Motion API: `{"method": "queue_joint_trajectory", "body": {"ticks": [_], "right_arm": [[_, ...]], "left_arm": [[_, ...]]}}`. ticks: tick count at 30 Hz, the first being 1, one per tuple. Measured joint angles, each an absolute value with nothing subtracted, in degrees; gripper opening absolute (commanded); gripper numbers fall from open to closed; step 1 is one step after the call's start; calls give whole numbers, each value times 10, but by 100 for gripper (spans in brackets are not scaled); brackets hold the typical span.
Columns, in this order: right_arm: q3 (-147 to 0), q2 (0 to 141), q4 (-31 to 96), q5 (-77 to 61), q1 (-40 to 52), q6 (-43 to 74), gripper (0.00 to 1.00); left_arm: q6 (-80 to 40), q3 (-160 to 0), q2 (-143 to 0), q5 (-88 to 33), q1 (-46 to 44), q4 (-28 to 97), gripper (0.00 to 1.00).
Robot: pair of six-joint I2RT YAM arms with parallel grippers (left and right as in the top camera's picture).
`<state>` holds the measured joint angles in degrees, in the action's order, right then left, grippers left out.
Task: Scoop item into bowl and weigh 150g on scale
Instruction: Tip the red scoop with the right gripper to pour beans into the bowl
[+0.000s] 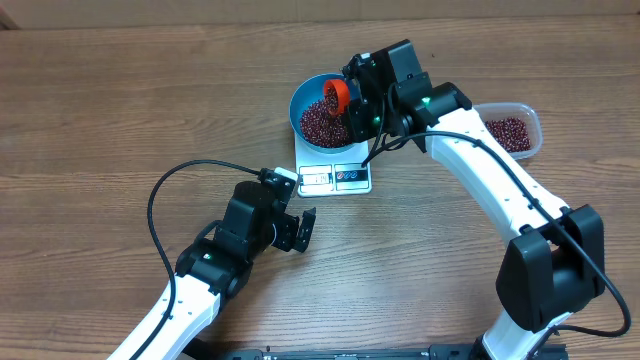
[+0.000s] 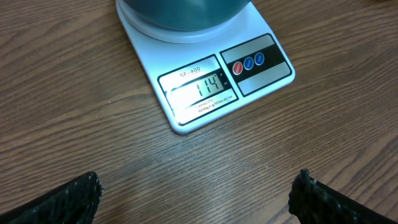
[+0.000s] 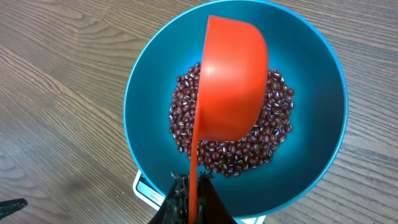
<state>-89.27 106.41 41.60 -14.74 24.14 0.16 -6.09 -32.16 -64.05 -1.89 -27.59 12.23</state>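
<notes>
Left wrist view: scale (image 2: pixel 205 78) reads 114, labelled SF-400.

Brown wood-grain table (image 1: pixel 100 100), evenly lit

The round, deep plastic bowl (image 3: pixel 149 93) is bright blue, leaning to teal inside. The heap of small beans (image 3: pixel 186 124) in it is dark maroon, and many carry a pale fleck. The plastic scoop (image 3: pixel 233 81) is plain orange-red. The flat rectangular kitchen scale (image 2: pixel 149 53) is white. Its display (image 2: pixel 199 87) is pale grey with black digits, and its label panel (image 2: pixel 255 62) is black and grey with one red and two blue round buttons. The counter (image 1: pixel 120 100) is brown wood grain with darker streaks. The clear plastic tub (image 1: pixel 537 125) shows maroon through its walls. The left tool (image 2: pixel 196 196) and right tool (image 3: pixel 189 202) are black. The left arm (image 1: pixel 180 310) and right arm (image 1: pixel 500 180) are white with black joints.
</notes>
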Motion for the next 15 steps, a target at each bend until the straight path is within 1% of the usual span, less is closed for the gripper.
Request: {"method": "queue_joint_trajectory", "body": {"ticks": [15], "right_arm": [[-893,1064,416,-135,241,0,4]], "left_arm": [[-61,-322,-641,-19,-276,122,100]]}}
